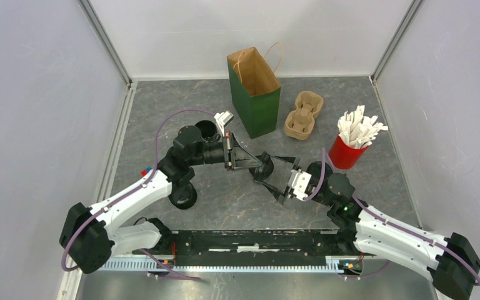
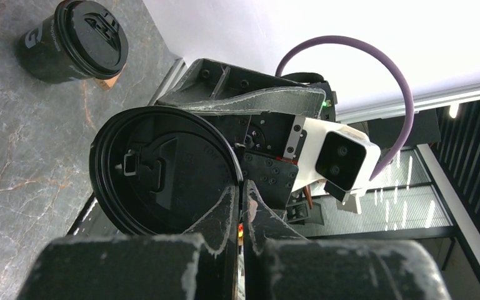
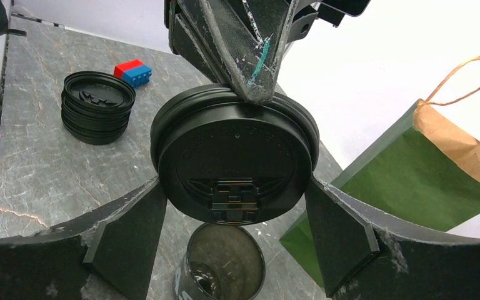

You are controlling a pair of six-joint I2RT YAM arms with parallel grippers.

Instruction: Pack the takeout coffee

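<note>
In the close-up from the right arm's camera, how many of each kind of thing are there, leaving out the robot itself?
Loose lid, pinched at its rim by the left tool: 1
Stack of lids: 1
Lidless cup: 1
Green paper bag: 1
Red-and-blue block: 1
Total: 5

Left arm point(image 1: 131, 200): extends from the near-left base toward centre, forearm turned to the right. Left gripper point(image 2: 240, 197): fingers pressed together on the rim of a black lid point(image 2: 162, 175), held on edge. Right arm point(image 1: 387, 234): reaches left from the near-right base. Right gripper point(image 3: 234, 240): fingers point(image 3: 125, 244) spread wide, one either side of that lid. Grippers meet tip to tip at centre.
</note>
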